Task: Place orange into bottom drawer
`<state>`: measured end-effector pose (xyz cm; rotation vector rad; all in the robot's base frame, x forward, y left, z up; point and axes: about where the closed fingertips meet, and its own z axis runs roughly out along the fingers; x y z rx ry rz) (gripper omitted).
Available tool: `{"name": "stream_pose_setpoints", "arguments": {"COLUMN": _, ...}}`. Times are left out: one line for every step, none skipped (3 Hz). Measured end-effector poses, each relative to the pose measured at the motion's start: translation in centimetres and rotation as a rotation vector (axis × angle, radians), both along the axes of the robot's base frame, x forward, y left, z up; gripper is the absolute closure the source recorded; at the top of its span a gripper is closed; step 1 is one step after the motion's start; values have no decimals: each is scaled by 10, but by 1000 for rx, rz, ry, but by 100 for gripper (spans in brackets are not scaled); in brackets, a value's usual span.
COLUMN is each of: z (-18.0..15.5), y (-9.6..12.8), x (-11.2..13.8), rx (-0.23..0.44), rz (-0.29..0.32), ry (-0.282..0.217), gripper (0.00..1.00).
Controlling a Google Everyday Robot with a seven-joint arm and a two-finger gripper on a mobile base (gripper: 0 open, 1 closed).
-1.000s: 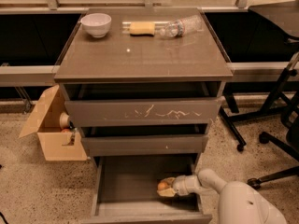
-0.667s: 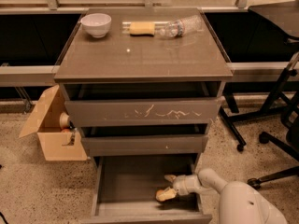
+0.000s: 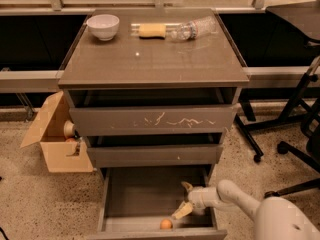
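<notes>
The orange (image 3: 166, 224) lies on the floor of the open bottom drawer (image 3: 135, 196), near its front wall. My gripper (image 3: 184, 199) is inside the drawer at the right, a little above and to the right of the orange. Its pale fingers (image 3: 182, 211) are spread open and hold nothing. The white arm (image 3: 240, 200) reaches in from the lower right.
On the cabinet top (image 3: 155, 59) stand a white bowl (image 3: 103, 26), a pale yellow oblong object (image 3: 151, 30) and a clear plastic bottle (image 3: 195, 28). An open cardboard box (image 3: 57, 141) sits on the floor at left. Chair legs (image 3: 290, 119) stand at right.
The gripper held the orange a second ago. It has opened, and the orange has dropped and rolled left toward the drawer's front.
</notes>
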<state>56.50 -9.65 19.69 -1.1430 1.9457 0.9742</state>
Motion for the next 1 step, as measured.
{"name": "stream_pose_setpoints", "arguments": {"z": 54, "y": -20, "x": -37, "rx": 31, "rz": -35, "ry": -82, "gripper": 0}}
